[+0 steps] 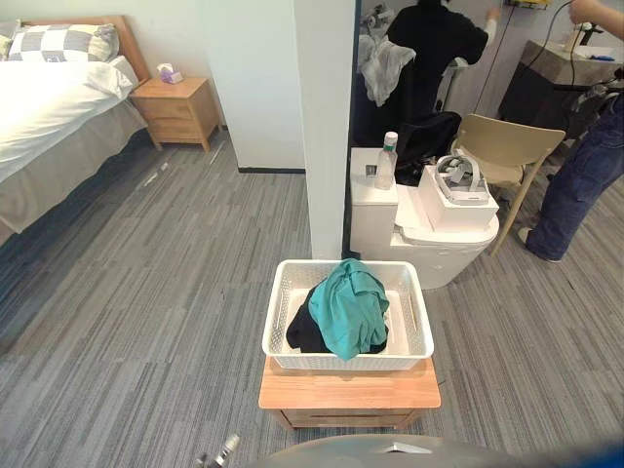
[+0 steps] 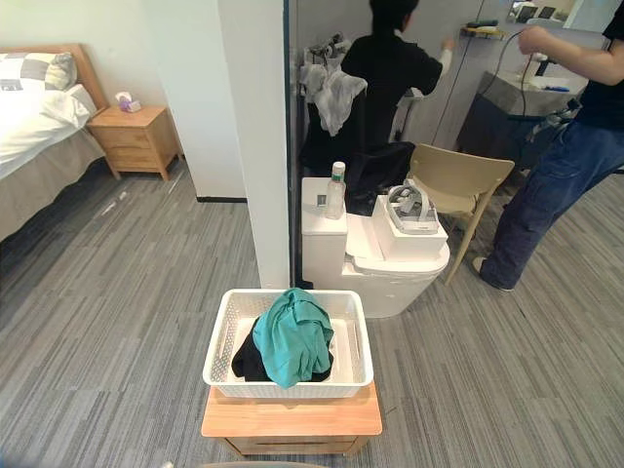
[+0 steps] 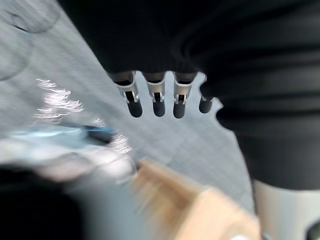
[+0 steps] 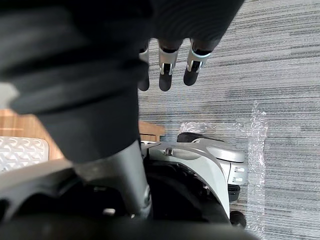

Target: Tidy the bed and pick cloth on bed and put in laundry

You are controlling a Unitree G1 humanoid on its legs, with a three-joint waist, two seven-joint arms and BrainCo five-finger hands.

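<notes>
Grey striped carpet covers the bedroom floor. Near us, in the middle, a white perforated plastic laundry basket sits on a low light-wood stand. The task's cloth is in that basket: a crumpled teal cloth lies heaped on top of a black cloth, rising above the rim.

We see the left hand in its wrist view. Its fingers hang out from under the dark cover, fairly straight and side by side, with nothing between them. Beyond them is carpet and a blurred edge of the wood stand.

We see the right hand posed the same way, fingers relaxed and extended over bare carpet, grasping nothing. A corner of the stand and the basket lies close by.

Far left stands a wooden-framed bed with a white cover, a grey skirt and a grey-and-white checked pillow at its head. Just beside it is a small wooden nightstand carrying a tissue box.

A white pillar rises behind the basket. Right of it, a white toilet holds a clear bottle and a white box with a headset on top. A beige chair stands behind it, and at the far right are a person in black and a person in blue trousers.
</notes>
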